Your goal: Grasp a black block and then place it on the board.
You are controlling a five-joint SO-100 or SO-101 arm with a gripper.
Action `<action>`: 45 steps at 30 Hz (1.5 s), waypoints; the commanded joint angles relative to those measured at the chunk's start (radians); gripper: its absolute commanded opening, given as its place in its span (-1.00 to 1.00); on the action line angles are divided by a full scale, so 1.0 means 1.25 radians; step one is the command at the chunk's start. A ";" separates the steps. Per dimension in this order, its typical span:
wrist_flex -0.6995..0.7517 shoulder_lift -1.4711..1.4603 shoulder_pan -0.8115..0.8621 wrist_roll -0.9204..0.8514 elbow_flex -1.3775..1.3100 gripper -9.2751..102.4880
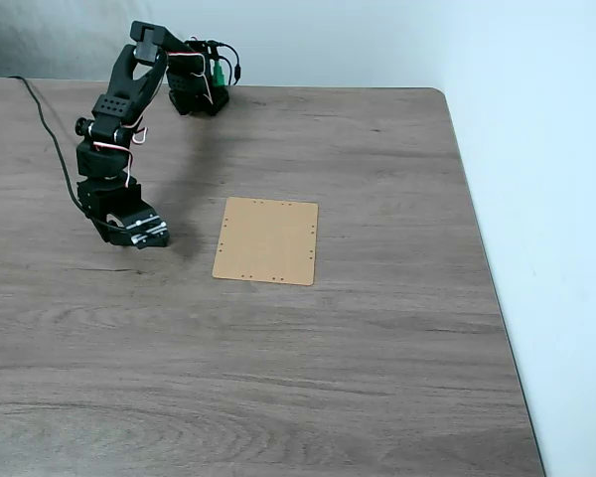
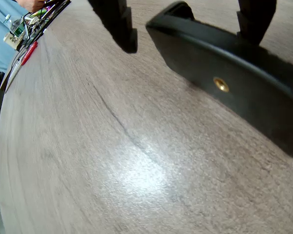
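Tabletop (image 1: 377,378) lies bare and wide beyond the claw (image 2: 185,22), the board (image 1: 266,240) just beside it in the fixed view. Parted fingers (image 2: 118,22) straddle the black block (image 2: 234,83), not yet gripping.

Lighting and picture quality: even, bright indoor light; one view sharp, one distorted.

Fixed view: soft diffuse light, faint shadow right of the arm (image 1: 119,149) on the tabletop (image 1: 377,378), focus crisp. Wrist view: broad white glare patch on the wood, strong fisheye bending at the edges, black block (image 2: 234,83) close and slightly soft.
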 commanded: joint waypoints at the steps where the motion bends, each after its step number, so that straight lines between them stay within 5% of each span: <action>1: -0.012 0.009 -0.012 -0.007 -0.045 -0.32; 8: -0.025 -0.021 -0.027 0.034 -0.040 -0.46; 11: -0.028 -0.018 -0.048 0.091 -0.036 -0.83; 27: 0.015 0.108 -0.071 0.146 0.063 -0.83; 35: 0.080 0.269 -0.180 0.400 0.112 -0.83; 45: 0.010 0.326 -0.411 0.865 0.173 -0.83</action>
